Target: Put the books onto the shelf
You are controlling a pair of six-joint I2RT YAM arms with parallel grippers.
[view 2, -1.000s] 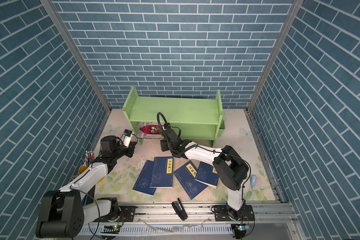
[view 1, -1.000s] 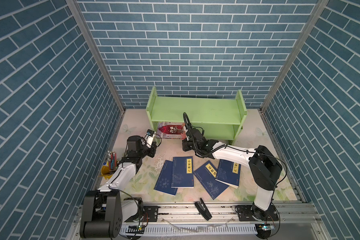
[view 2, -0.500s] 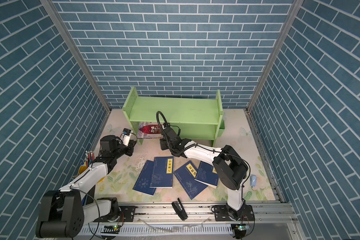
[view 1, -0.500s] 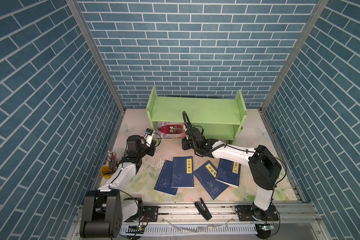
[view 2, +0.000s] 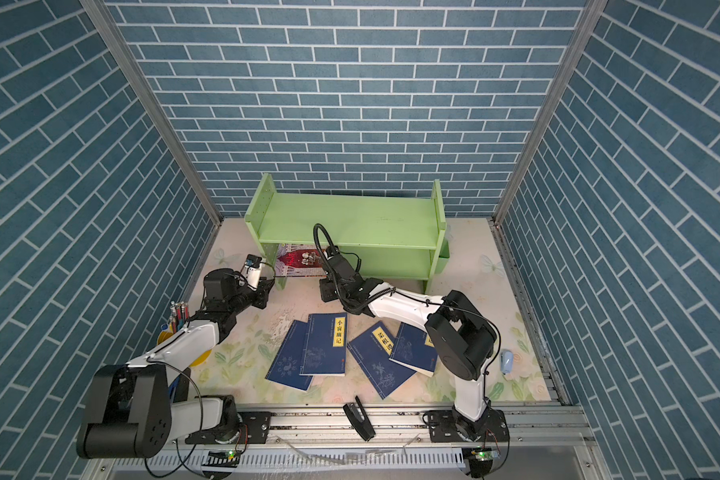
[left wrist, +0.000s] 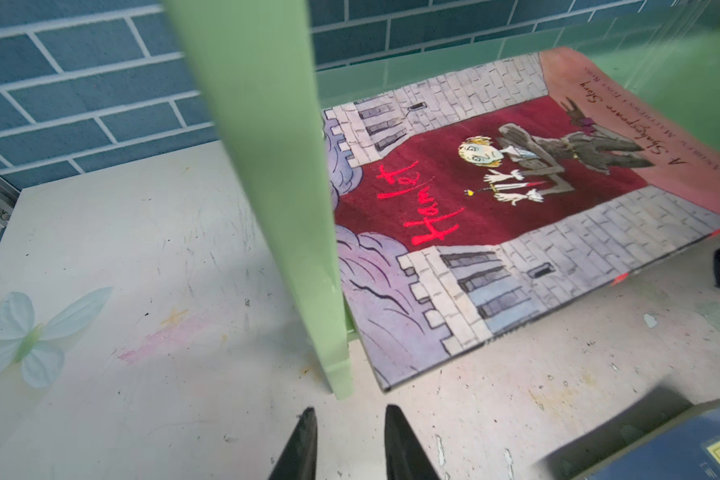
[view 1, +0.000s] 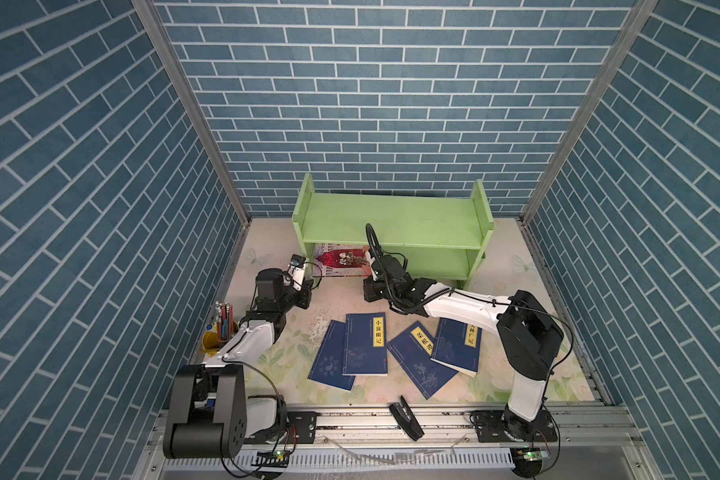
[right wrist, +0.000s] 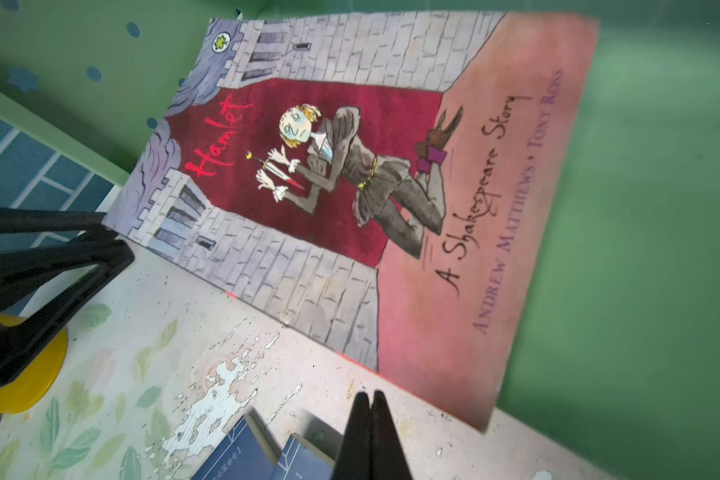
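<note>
The Hamlet book [view 1: 341, 264] [view 2: 298, 264], with its red-and-grey castle cover, is lying flat and face up on the lower tier of the green shelf [view 1: 391, 224] [view 2: 350, 224], tucked in at the left end. Part of it juts out past the front edge, over the table [view 1: 337, 297]. The right wrist view shows the cover [right wrist: 350, 199] filling the frame, with green board [right wrist: 661, 208] behind it.

Now the right gripper [right wrist: 368, 399]: its fingers are pressed tight together with nothing between them. The tips sit just short of the book's near edge, and a sliver of table shows between. In both top views the right gripper [view 1: 370, 289] [view 2: 325, 291] is low at the front of the shelf, near the book's right side.

Over to the left gripper [left wrist: 350, 415]: there's a narrow gap between the fingers [left wrist: 304, 432], and that gap is empty. The tips point at the foot of the shelf's left front leg [left wrist: 275, 187] from just in front of it. The book's near corner [left wrist: 495, 228] lies off to the side of that leg, apart from the tips. From above, the left gripper [view 1: 307, 287] [view 2: 267, 291] is right by that leg.

Nearer the arms' bases, four dark blue books [view 1: 364, 349] [view 2: 323, 349] lie flat on the table, overlapping in two pairs and well clear of both grippers. A yellow pen cup [view 1: 215, 340] stands at the left edge.
</note>
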